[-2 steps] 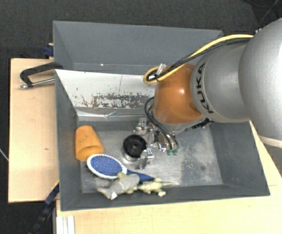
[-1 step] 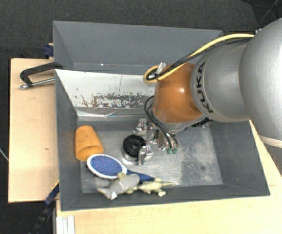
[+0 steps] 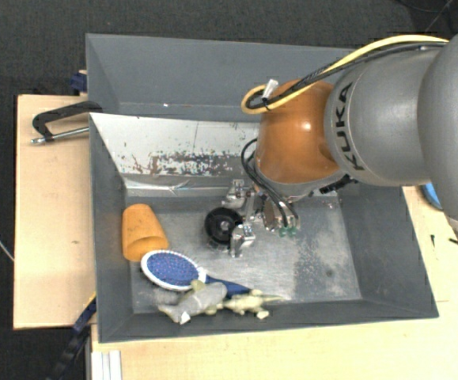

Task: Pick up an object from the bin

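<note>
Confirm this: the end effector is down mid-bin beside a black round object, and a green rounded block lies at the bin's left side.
Not quite: the rounded block at the left side of the bin is orange, not green, as the camera view shows. The end effector is indeed mid-bin beside the black round object.

Robotics lab — KUKA arm (image 3: 387, 117) over grey metal bin (image 3: 173, 70), dark carpet (image 3: 23, 22).

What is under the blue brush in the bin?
Pale little toy figures poke out from under the front edge of the blue oval brush, near the front of the bin. What lies beneath the brush's middle is covered by the brush itself.
</note>
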You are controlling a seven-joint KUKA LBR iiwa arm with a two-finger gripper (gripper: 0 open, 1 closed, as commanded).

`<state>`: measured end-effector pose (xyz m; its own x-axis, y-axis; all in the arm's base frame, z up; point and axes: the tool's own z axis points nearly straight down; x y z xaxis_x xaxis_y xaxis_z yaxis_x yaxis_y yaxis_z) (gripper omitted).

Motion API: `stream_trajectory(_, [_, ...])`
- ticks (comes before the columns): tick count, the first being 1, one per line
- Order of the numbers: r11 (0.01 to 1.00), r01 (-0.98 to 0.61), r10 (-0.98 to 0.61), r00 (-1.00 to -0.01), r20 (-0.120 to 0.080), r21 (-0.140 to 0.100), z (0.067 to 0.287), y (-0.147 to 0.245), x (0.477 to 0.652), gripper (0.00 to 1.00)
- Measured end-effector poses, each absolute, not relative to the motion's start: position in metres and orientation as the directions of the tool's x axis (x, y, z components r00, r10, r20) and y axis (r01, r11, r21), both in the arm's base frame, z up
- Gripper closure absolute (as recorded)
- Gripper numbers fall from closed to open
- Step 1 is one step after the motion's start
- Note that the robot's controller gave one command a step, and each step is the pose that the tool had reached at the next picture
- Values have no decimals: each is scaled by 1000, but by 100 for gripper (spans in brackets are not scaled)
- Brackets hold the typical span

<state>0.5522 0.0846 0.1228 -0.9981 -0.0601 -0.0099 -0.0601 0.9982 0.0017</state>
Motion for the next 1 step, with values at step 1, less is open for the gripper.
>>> stream_trajectory(1, [998, -61, -61, -998, -10, 2, 166, 85, 554, 100])
